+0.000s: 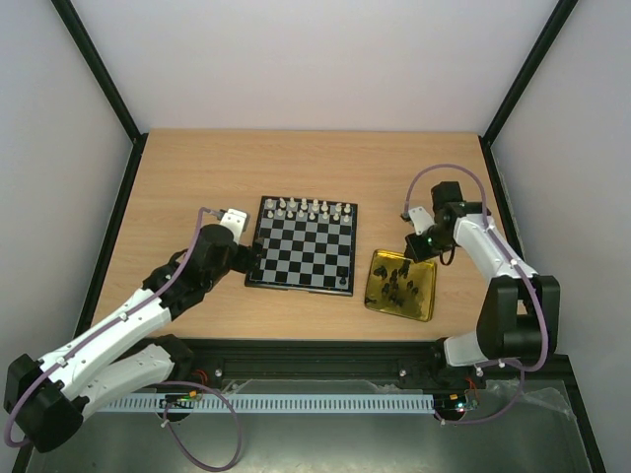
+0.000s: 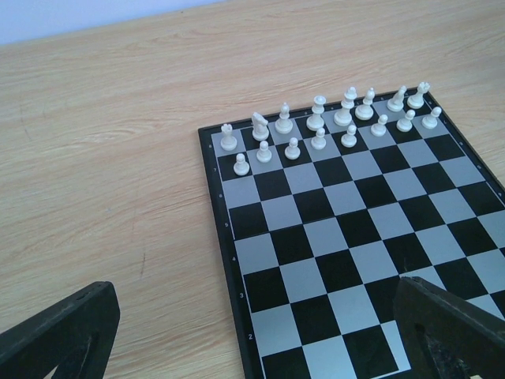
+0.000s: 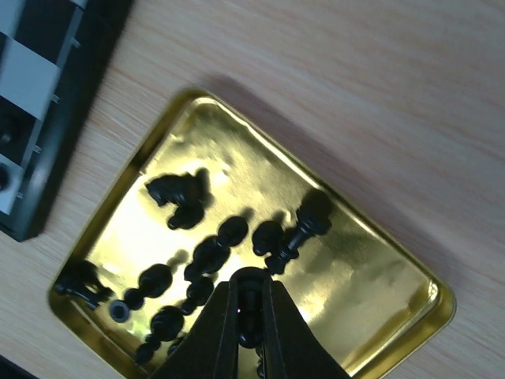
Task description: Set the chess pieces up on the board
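The board (image 1: 302,246) lies mid-table, with white chess pieces (image 1: 311,209) in two rows along its far edge; they also show in the left wrist view (image 2: 331,126). Several black chess pieces (image 3: 209,253) lie loose in a gold tray (image 3: 371,276) to the right of the board. My right gripper (image 3: 250,288) hangs over that tray, shut on one black chess piece (image 3: 250,316) held between its fingers. My left gripper (image 2: 256,339) is open with nothing in it, low over the board's near left corner (image 2: 260,316), one finger on each side of the rim.
The gold tray (image 1: 422,302) sits close to the board's right rim and near the table's front edge. Dark frame posts and pale walls enclose the wooden table (image 1: 177,187). The left arm (image 1: 148,305) reaches diagonally in from the front left.
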You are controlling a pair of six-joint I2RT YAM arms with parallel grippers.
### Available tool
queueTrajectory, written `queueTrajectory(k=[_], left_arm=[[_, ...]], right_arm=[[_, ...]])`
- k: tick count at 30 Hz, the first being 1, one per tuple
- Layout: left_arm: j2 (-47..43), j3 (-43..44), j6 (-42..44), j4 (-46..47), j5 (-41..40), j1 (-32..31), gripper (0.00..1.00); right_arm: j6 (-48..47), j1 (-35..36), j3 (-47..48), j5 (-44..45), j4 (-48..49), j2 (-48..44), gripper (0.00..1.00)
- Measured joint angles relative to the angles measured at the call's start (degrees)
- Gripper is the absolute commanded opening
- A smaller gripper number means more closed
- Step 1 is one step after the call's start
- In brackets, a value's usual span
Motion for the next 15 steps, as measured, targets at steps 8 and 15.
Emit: queueTrajectory(k=[8, 15], left_arm=[[0.37, 0.00, -0.39, -0.07, -0.04, 0.33, 0.99], [0.24, 0.00, -1.55, -0.37, -1.05, 1.42, 0.99]], right_arm=[[0.11, 6.32, 5.88, -2.78, -2.01, -0.48, 0.04], [0.94, 22.08, 12.92, -1.11, -2.64, 1.03, 0.04]])
